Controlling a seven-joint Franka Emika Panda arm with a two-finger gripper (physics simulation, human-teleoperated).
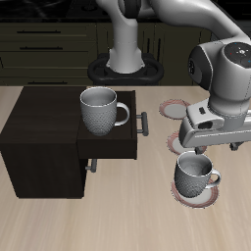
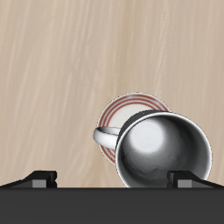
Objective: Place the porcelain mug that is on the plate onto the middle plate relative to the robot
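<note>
The porcelain mug (image 1: 194, 175) sat on the plate (image 1: 195, 194) nearest the table's front edge, handle at three o'clock. My gripper (image 1: 195, 150) hovered above it, fingers spread, empty. Rigid, glazed, chippable; I judged the rim wall the best hold.

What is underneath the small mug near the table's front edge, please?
The small mug stands on a plate with a reddish-brown rim. Only part of the rim shows; the plate's middle is covered by the mug.
</note>
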